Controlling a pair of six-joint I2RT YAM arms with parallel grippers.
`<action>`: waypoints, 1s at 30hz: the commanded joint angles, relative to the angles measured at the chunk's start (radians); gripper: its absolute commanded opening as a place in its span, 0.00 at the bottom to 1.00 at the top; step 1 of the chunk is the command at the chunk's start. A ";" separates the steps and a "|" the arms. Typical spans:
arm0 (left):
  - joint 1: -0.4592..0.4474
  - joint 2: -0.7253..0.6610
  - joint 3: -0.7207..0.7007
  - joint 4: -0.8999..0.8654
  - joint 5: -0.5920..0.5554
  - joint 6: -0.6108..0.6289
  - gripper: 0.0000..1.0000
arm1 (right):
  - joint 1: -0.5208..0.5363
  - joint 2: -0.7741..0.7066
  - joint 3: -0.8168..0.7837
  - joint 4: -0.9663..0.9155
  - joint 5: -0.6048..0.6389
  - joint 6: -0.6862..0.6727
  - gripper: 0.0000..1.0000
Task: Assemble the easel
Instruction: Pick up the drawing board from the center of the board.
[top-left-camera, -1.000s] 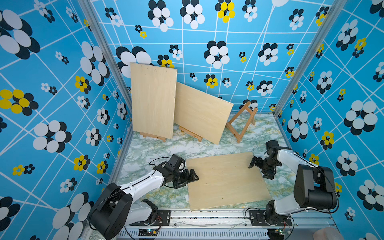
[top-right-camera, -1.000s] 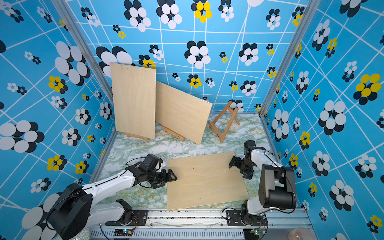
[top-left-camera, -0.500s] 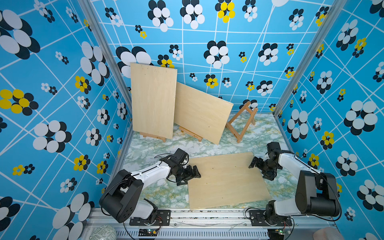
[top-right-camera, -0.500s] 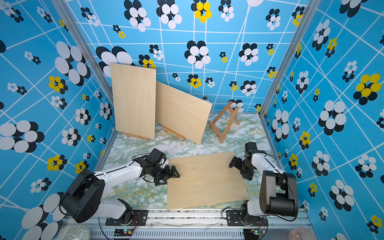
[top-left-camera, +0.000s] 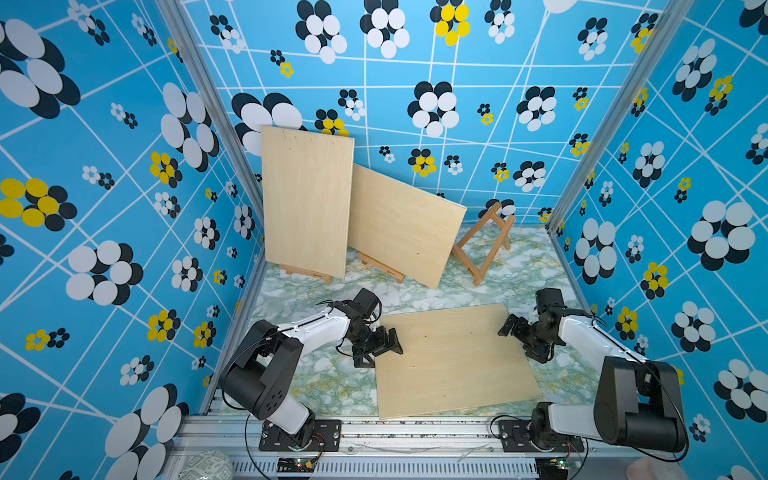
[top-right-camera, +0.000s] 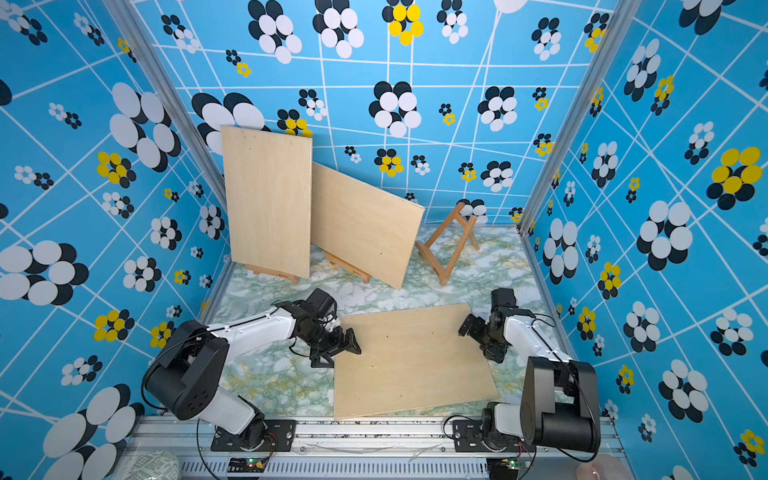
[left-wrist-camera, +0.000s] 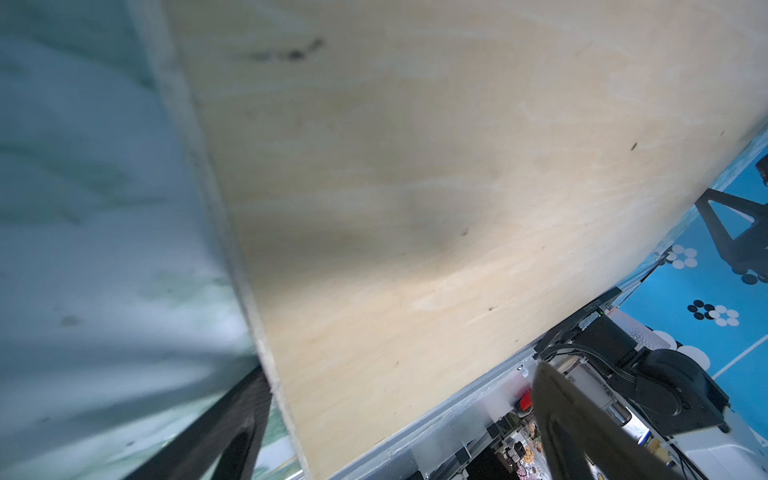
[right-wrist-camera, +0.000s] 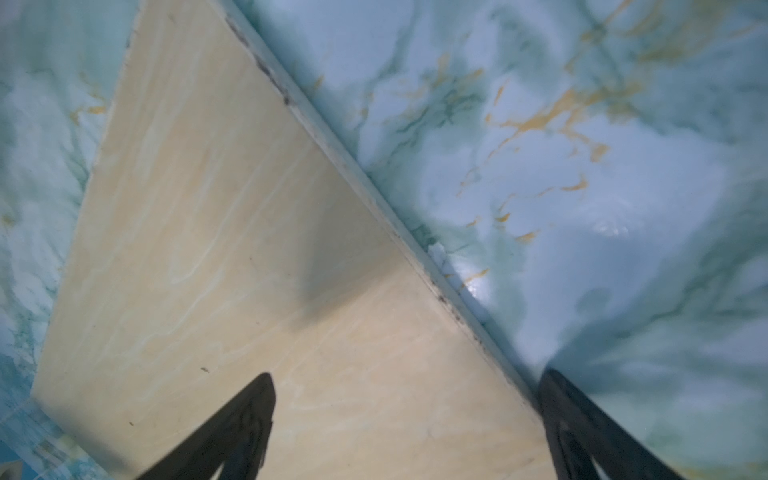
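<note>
A loose plywood board (top-left-camera: 453, 357) (top-right-camera: 411, 361) lies flat on the marble table near the front. My left gripper (top-left-camera: 384, 345) (top-right-camera: 345, 343) is open at the board's left edge. In the left wrist view the board (left-wrist-camera: 415, 208) fills the space between the fingers of the left gripper (left-wrist-camera: 399, 386). One finger (left-wrist-camera: 224, 436) is on the table side, its tip hidden by the edge. My right gripper (top-left-camera: 519, 338) (top-right-camera: 478, 338) is open at the board's right edge. That edge runs between the spread fingers of the right gripper (right-wrist-camera: 407, 382). An empty wooden easel (top-left-camera: 484, 245) (top-right-camera: 451, 243) stands at the back right.
Two more boards (top-left-camera: 307, 199) (top-left-camera: 405, 228) stand on small easels at the back left, the right one tilted against the left. Blue flowered walls close in three sides. A metal rail (top-left-camera: 415, 428) runs along the front edge.
My left arm has folded in and its gripper has slid a little farther onto the board's left edge. The right gripper has turned slightly at the right edge. The board has not moved.
</note>
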 joint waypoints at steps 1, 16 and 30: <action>-0.005 0.090 -0.010 0.245 -0.039 0.108 0.99 | 0.108 0.070 -0.085 0.061 -0.437 0.081 0.99; 0.118 -0.012 -0.044 0.092 -0.102 0.222 0.99 | 0.347 0.030 -0.095 0.085 -0.438 0.180 0.99; 0.249 -0.115 -0.063 -0.063 -0.163 0.324 0.99 | 0.510 -0.015 -0.144 0.165 -0.518 0.267 0.99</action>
